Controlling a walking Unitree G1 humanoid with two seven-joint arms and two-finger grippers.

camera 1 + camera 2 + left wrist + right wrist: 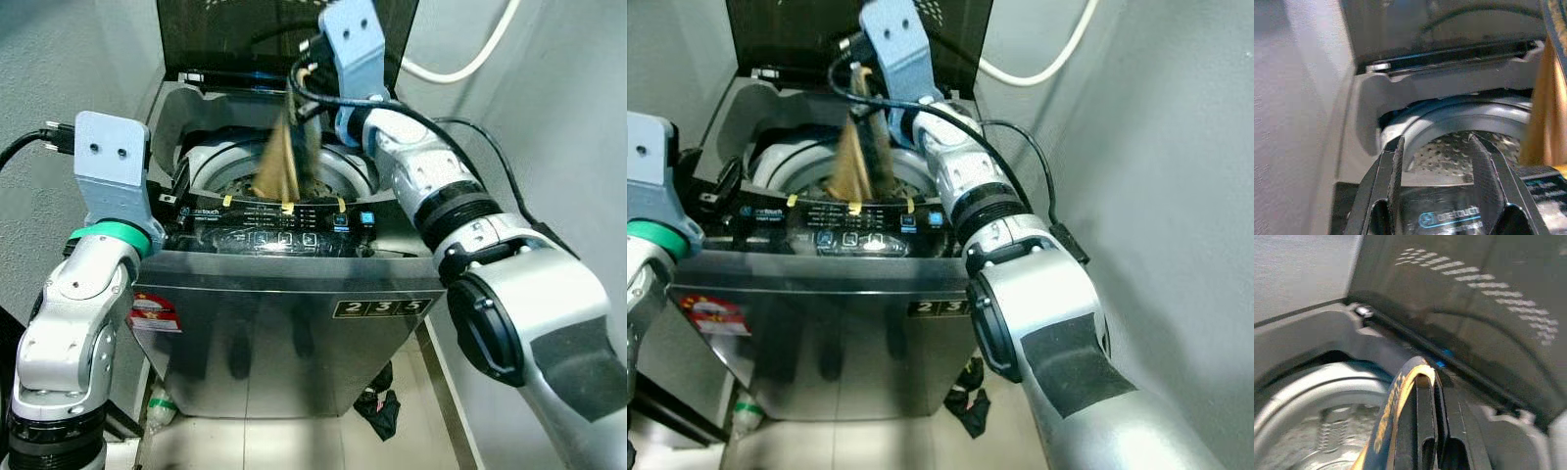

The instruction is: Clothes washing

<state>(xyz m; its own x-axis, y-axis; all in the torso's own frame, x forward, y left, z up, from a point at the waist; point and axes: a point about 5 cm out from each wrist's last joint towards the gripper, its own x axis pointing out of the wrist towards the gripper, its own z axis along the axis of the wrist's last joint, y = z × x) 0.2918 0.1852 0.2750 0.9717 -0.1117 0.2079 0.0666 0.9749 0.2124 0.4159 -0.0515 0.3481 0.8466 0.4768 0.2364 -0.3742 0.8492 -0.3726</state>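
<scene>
A silver top-loading washing machine stands before me with its dark lid raised. Over the open drum hangs a tan-and-brown garment, its lower end trailing into the tub. My right gripper is shut on the garment's top fold, high above the drum near the lid. My left gripper is open and holds nothing; it hovers at the machine's left rim, facing the drum wall.
The control panel runs along the machine's front edge. A white hose loops on the back wall. Walls hem the machine closely on both sides. Dark cloth lies on the tiled floor at the machine's right foot, and a bottle at its left.
</scene>
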